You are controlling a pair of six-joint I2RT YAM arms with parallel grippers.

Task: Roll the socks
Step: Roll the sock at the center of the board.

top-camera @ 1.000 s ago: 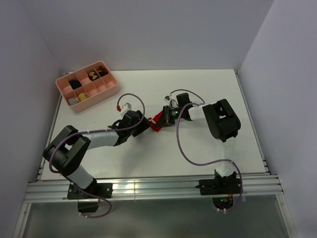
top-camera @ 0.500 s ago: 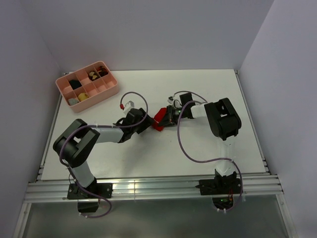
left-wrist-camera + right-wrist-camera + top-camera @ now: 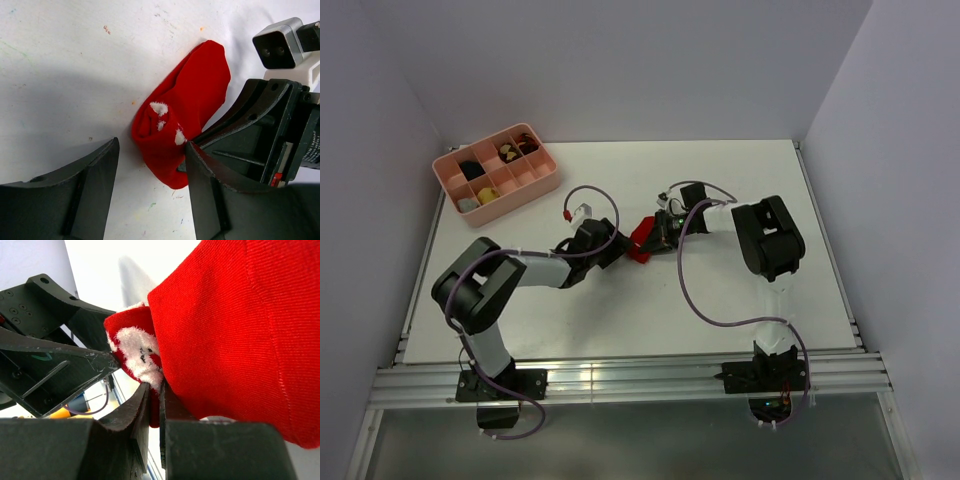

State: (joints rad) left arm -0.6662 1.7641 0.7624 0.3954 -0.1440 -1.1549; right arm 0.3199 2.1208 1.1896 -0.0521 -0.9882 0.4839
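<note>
- The white table (image 3: pixel 740 300) carries everything. The socks lie near its middle, well away from all four edges.
- The left arm (image 3: pixel 520 272) reaches in from the near left. The right arm (image 3: pixel 765 240) comes in from the right side, and their wrists meet at the table's middle.
- A pink tray (image 3: pixel 550 186) with compartments sits at the far left corner, well apart from the arms.
- The left gripper (image 3: pixel 150 145) is spread wide. The near end of the socks sits between its two fingertips, and the fabric meets its right finger (image 3: pixel 205 185).
- The right gripper (image 3: pixel 154 405) has its jaws pressed almost together, pinching a thin fold of red fabric at the edge of the bundle. The bulk of the bundle is outside its fingers.
- The socks (image 3: pixel 192 95) are a compact red bundle with white flecks at the rolled end. They lie between the two grippers and touch both.
- A second ago the socks were already a compact bundle between the grippers. Now they are still bunched tight.
- The left arm's elbow has swung in closer to the table's middle.
- Since half a second ago little has shifted.
</note>
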